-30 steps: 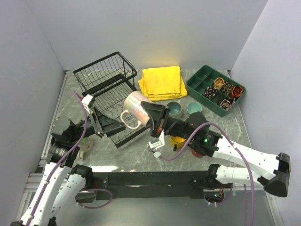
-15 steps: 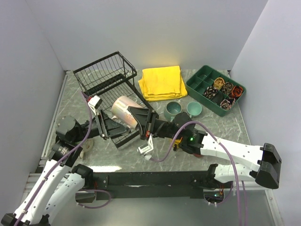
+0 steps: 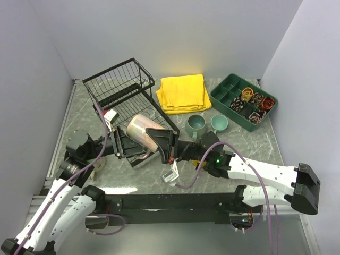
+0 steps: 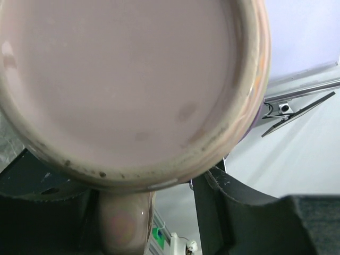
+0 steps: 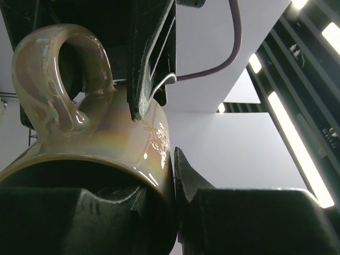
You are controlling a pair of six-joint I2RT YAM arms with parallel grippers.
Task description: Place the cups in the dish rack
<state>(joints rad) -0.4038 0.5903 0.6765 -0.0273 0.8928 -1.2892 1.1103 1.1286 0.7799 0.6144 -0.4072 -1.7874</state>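
Just left of the table's (image 3: 249, 141) middle, the right gripper (image 3: 159, 141) is clenched on the rim of a cream mug (image 3: 139, 128), one finger inside the mouth and one outside. The mug lies tilted on its side over the near end of the rack's slotted part, its base toward the left gripper (image 3: 127, 144). That gripper's fingers (image 5: 146, 64) straddle the mug by its handle (image 5: 58, 74); I cannot tell whether they press it. Beyond, two teal mugs (image 3: 195, 125) stand upright side by side. The rack (image 3: 118, 87) fills the far left corner. A yellow cloth (image 3: 183, 93) lies at the far edge and a green tray (image 3: 226, 95) sits in the far right corner.
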